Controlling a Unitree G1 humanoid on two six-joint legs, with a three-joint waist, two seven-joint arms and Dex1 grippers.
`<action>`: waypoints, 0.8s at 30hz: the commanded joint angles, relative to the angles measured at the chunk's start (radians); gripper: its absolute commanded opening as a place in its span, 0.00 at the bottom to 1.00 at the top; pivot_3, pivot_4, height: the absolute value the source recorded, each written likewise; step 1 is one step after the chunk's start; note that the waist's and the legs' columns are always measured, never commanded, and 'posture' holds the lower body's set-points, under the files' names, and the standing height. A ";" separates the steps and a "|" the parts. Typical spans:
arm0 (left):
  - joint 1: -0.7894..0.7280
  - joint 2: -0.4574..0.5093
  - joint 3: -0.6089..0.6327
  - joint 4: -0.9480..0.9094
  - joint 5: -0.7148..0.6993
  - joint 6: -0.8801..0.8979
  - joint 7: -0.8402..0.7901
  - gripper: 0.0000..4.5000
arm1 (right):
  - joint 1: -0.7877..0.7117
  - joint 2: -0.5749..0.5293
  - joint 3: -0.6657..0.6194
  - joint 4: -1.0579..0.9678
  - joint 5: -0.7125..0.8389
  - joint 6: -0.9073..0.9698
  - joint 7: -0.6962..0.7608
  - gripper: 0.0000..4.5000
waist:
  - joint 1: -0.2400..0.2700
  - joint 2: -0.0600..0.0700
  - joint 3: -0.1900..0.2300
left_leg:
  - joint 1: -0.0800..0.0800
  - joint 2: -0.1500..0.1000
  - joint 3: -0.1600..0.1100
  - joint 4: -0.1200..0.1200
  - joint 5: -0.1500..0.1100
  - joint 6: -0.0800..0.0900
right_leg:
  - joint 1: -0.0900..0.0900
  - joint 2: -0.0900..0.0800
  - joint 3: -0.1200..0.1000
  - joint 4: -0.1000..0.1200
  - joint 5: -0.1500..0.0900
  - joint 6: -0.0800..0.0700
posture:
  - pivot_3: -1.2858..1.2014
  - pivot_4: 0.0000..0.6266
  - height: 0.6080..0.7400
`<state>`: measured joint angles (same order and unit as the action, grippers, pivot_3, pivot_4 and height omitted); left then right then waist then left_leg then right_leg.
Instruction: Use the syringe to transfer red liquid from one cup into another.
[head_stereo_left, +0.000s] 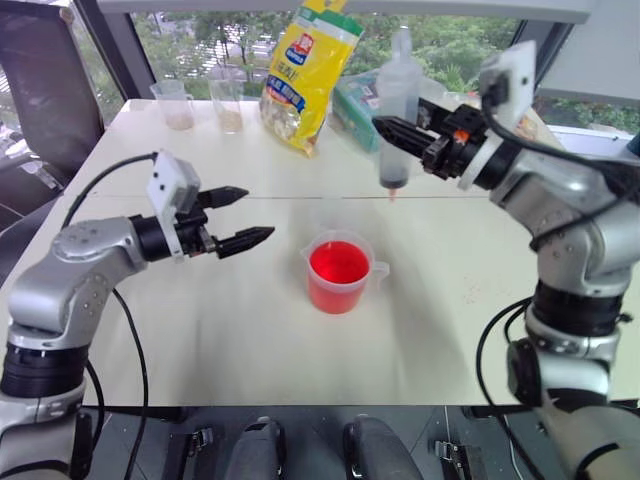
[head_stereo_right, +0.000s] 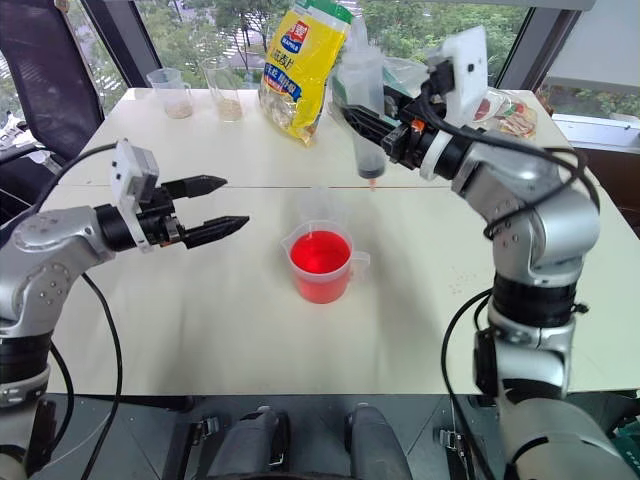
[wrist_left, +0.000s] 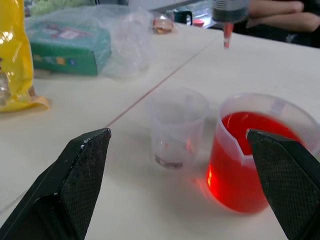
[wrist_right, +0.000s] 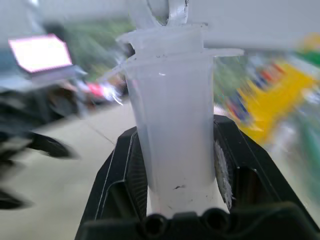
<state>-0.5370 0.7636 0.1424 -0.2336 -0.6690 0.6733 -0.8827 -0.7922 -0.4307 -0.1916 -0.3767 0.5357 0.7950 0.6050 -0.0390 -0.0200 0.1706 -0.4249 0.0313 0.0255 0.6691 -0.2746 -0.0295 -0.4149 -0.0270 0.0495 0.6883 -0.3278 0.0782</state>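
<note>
Right wrist view: right pincer (wrist_right: 175, 165) clamps the clear, wide-barrelled syringe (wrist_right: 172, 125); left pincer (head_stereo_left: 240, 217) apart.

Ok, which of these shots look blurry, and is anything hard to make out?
Right wrist view: the background is smeared, while the syringe between the right gripper fingers stays sharp. Left eye view: the syringe looks slightly ghosted. Left wrist view: the colourless cup is faint beside the red cup; glare brightens the table.

Head eyes overlook table (head_stereo_left: 200, 340); wrist cameras sit close.
</note>
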 joint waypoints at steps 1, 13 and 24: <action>-0.093 0.011 0.008 0.039 -0.033 0.027 -0.035 1.00 | 0.077 0.040 0.022 -0.104 0.045 -0.120 0.037 0.31 | 0.002 0.000 0.000 | 0.000 0.000 0.000 0.000 0.000 0.000 | 0.000 0.000 0.000 0.000 0.000 0.000 | 0.52 0.24 1.00; -0.288 -0.010 -0.042 0.119 -0.064 0.108 -0.142 1.00 | 0.330 0.099 0.211 -0.020 -0.078 -0.401 0.076 0.31 | -0.003 0.000 0.000 | 0.003 0.000 0.000 0.000 0.001 -0.002 | 0.003 0.002 0.000 0.001 0.000 0.000 | 0.52 0.24 1.00; -0.412 -0.033 -0.086 0.138 -0.135 0.191 -0.259 1.00 | 0.383 0.108 0.256 -0.009 -0.073 -0.441 0.078 0.31 | -0.003 0.000 0.000 | 0.006 0.000 -0.001 0.000 0.002 -0.003 | 0.005 0.002 0.000 0.001 0.000 0.000 | 0.52 0.24 1.00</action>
<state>-0.9259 0.7310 0.0535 -0.0868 -0.7824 0.8606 -1.1233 -0.4014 -0.3312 0.0724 -0.3482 0.4471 0.3664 0.6835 -0.0421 -0.0199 0.1706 -0.4179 0.0314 0.0248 0.6693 -0.2727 -0.0323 -0.4093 -0.0248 0.0496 0.6894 -0.3278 0.0783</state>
